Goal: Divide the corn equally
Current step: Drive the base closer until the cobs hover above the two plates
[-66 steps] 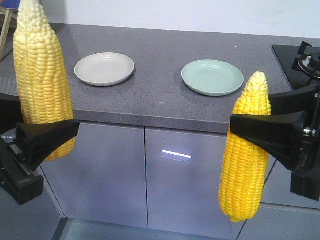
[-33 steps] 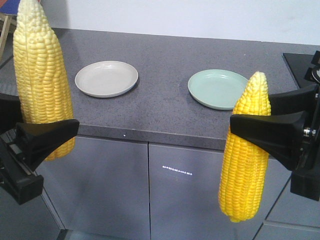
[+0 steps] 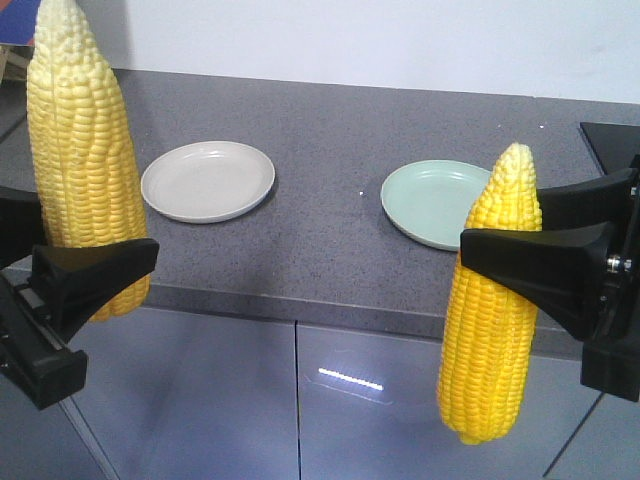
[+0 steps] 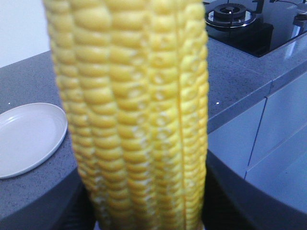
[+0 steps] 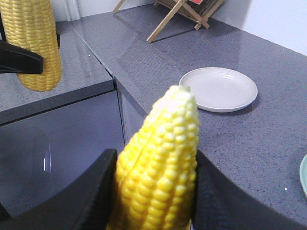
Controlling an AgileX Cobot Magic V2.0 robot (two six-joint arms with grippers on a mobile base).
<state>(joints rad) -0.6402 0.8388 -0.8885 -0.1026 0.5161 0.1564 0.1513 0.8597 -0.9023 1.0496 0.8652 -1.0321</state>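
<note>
Corn L (image 3: 85,150), corn R (image 3: 488,350): yellow, upright

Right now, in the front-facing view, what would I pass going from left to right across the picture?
Left corn cob → white plate → pale green plate → right corn cob.

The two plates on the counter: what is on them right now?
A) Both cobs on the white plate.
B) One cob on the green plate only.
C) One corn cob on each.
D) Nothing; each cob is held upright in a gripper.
D: the white plate and green plate are bare; the left gripper holds one cob upright and the right gripper the other cob.
</note>
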